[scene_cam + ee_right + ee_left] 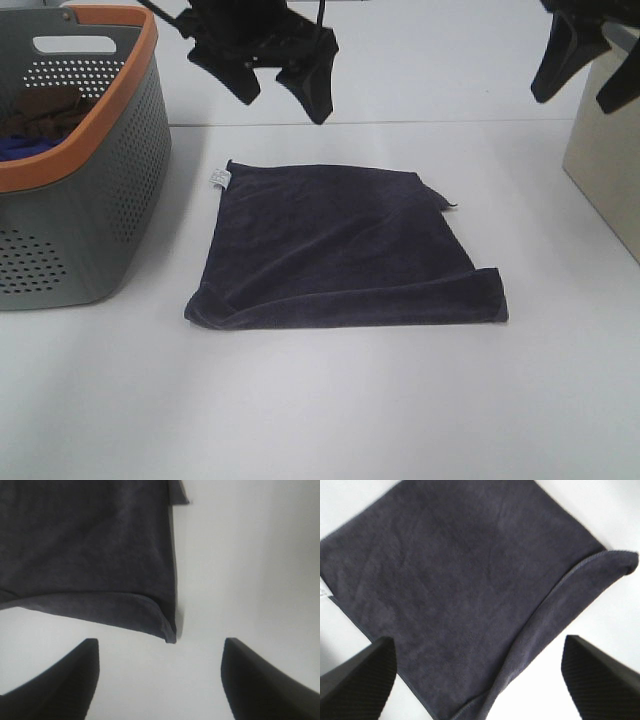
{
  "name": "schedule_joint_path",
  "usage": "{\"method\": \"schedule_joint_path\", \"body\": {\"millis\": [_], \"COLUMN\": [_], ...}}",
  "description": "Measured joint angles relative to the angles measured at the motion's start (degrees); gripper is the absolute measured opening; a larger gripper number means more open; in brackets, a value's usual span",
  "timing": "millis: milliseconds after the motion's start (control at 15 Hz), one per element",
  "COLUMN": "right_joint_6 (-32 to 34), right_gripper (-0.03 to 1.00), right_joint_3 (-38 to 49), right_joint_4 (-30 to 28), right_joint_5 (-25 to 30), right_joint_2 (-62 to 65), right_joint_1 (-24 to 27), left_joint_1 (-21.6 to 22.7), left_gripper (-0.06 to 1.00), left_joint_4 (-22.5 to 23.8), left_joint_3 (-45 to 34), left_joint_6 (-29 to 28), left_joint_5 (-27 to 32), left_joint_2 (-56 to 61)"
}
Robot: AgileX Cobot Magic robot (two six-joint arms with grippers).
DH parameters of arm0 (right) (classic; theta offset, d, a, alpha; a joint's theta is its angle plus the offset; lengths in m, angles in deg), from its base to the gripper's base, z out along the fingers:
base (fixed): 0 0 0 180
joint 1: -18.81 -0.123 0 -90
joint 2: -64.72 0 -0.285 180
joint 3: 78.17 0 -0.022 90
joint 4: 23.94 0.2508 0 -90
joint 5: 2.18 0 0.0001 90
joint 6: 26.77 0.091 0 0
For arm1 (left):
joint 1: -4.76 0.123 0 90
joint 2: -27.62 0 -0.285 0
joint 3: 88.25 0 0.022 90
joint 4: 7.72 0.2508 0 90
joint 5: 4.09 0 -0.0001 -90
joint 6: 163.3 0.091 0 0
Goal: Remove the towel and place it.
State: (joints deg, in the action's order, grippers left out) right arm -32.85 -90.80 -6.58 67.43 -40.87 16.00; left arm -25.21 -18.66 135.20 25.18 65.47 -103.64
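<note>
Towel (340, 245) lying flat on the worktop (330, 400) beside the basket (75, 160); left end effector (283, 88) and right end effector (590, 75) hovering above, both open, gripping nothing.

left claw (283, 88) | matte black | pads (362, 680) apparently ribbed

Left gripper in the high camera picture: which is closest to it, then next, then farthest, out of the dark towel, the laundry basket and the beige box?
From the left gripper, up at the back:
1. The towel, flat on the table just below and in front of it.
2. The basket, off to the left. It is nearly as close as the towel, so that ranking is shaky.
3. The beige box, at the far right edge, plainly farthest.
</note>
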Motion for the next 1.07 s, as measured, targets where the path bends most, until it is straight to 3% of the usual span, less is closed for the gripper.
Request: {"method": "schedule_joint_path", "body": {"millis": [200,333,600,800,1067], "right_joint_6": [-0.34,4.18,6.76,5.04,2.64], "right_gripper": [0.61,0.61,0.61,0.61,0.61], "right_joint_3": [-5.67,-8.82,-8.82,-3.04,10.43], "right_joint_4": [0.00,-6.59,-8.48,-9.05,-8.71], "right_joint_5": [0.06,0.11,0.17,0.06,0.17], "right_joint_2": [1.49,3.55,5.61,10.20,23.15], "right_joint_1": [0.00,1.09,11.97,12.95,10.20], "left_joint_1": [2.69,9.45,21.20,28.48,30.08], "left_gripper": [0.84,0.84,0.84,0.84,0.84], "left_joint_4": [0.23,2.18,5.79,6.65,7.85], "left_joint_3": [3.67,1.66,-9.11,-20.05,-32.31], "left_joint_6": [-1.15,-4.87,-6.59,-6.76,-6.76], "left_joint_5": [0.00,0.00,0.00,0.00,0.06], "left_joint_2": [3.61,9.22,19.42,27.10,37.47]}}
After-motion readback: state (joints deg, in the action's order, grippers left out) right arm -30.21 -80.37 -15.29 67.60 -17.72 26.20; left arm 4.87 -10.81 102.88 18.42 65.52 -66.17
